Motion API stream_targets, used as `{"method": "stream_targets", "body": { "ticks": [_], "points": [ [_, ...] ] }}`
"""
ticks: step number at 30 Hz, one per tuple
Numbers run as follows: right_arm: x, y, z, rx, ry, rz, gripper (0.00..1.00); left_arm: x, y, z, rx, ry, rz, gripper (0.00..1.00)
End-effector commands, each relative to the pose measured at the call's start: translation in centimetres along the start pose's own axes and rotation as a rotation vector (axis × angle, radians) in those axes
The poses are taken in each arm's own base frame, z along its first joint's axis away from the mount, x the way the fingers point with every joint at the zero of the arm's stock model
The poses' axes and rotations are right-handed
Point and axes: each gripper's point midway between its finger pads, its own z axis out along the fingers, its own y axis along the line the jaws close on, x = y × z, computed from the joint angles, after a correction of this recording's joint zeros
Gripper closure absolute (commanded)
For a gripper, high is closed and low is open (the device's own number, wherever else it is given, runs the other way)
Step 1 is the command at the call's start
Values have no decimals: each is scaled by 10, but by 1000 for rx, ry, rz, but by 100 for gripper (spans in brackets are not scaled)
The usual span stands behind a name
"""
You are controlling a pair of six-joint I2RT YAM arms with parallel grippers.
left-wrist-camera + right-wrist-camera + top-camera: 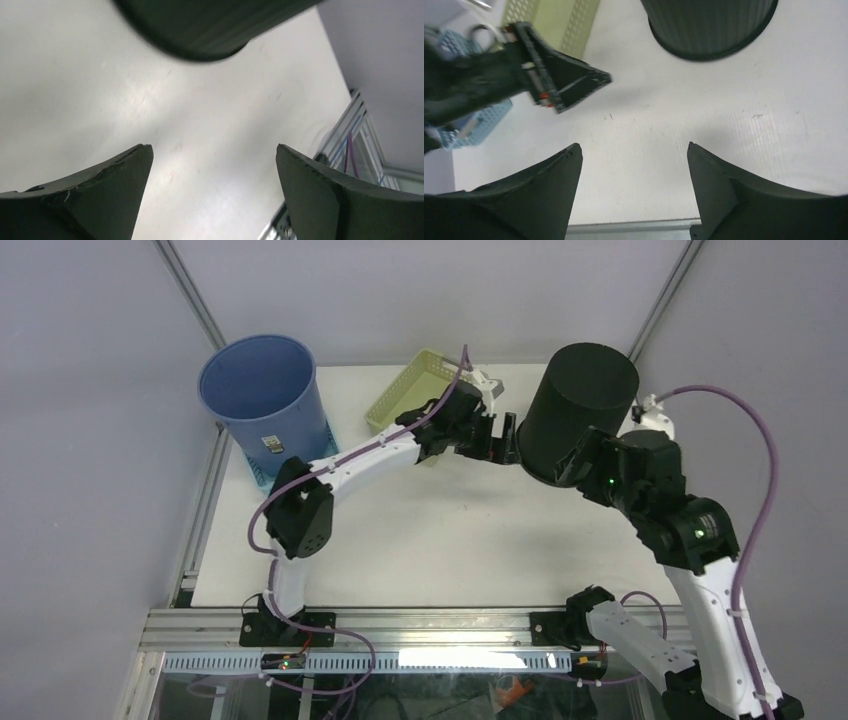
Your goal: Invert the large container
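Note:
The large black container [580,410] stands at the back right of the white table [450,540], closed end up and rim down. It shows at the top of the left wrist view [210,25] and of the right wrist view [709,25]. My left gripper [505,440] is open and empty just left of its lower wall; its jaws [212,160] frame only bare table. My right gripper [575,465] is open and empty at the container's near side; its jaws [634,150] are apart from the container. The left gripper also shows in the right wrist view [559,85].
A tall blue bin [265,405] stands upright at the back left on a blue mesh basket [255,465], which also shows in the right wrist view [469,125]. A pale green basket [415,390] lies behind the left gripper. The table's front rail [400,625] runs along the near edge.

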Motion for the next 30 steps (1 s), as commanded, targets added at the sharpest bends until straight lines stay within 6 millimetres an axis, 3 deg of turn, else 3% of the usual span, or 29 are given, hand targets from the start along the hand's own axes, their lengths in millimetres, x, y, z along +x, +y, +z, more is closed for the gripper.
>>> {"method": "stream_targets", "body": {
  "ticks": [1,4,7,11,14,16,18,21,23,25,27,30],
  "points": [
    [36,31,41,-164,95,-23,21,-33,1,-95,-37,-130,13,1],
    [62,53,75,-240,170,13,22,-22,17,-140,-93,-168,-38,1],
    [71,66,109,-216,157,27,22,4,22,-166,-102,-155,-81,1],
    [62,75,156,-161,43,80,22,28,26,-188,-118,-150,-118,1],
    [44,73,197,-87,-21,107,22,34,34,-194,-152,-152,-127,1],
    [28,55,229,18,-26,128,22,33,33,-195,-156,-150,-129,1],
    [12,21,258,161,-21,158,22,31,31,-197,-155,-148,-122,1],
    [-10,-20,285,253,-28,202,22,31,34,-200,-172,-149,-107,1],
    [-22,-28,295,232,-22,209,22,32,38,-200,-187,-147,-99,1],
    [-30,-20,295,179,-7,181,21,33,42,-195,-199,-132,-85,1],
    [-33,0,284,83,10,157,21,31,45,-190,-208,-120,-67,1],
    [-19,25,252,-27,29,123,21,20,51,-184,-231,-123,-36,1]
  ]
}}
